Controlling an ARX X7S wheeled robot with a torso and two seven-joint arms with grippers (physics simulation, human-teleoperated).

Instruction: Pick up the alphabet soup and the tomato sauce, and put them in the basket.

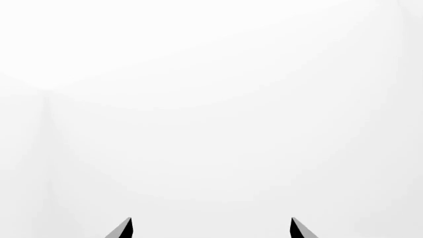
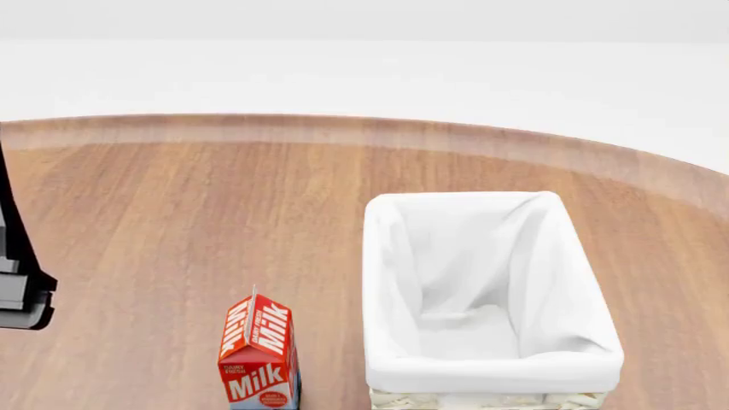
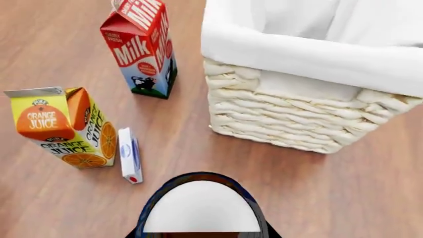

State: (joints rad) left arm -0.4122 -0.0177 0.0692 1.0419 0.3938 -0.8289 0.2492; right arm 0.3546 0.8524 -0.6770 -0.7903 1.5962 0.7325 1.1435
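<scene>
The left gripper shows two dark fingertips set well apart with nothing between them, so its jaws stand wide and empty. They face only a blank white surface. In the head view, part of the left arm hangs at the 9 o'clock edge, over the wooden table.

The right gripper's dark fingertips show at the bottom edge of its wrist view, one on each side of the can, so its jaws stand apart. Right under its wrist camera, between the fingertips, sits the alphabet soup. It is seen end-on, a silver-white lid inside a blue rim, with its long axis running straight towards the lens. Whether it is gripped or merely beneath the arm is not clear. The right arm is plainly the nearer one to it.

Just beyond the can is the basket, with its wicker wall and folded white lining facing the can. The coming move likely turns on carrying the can forward over that near rim. In the head view the basket lies at about 4 o'clock and looks empty.

The tomato sauce is in no view.

A red carton reading "Milk" stands at the basket's 9 o'clock. Nearby are a carton marked "ORANGE JUICE" and a small white-and-blue box lying flat, its print too small to read.
</scene>
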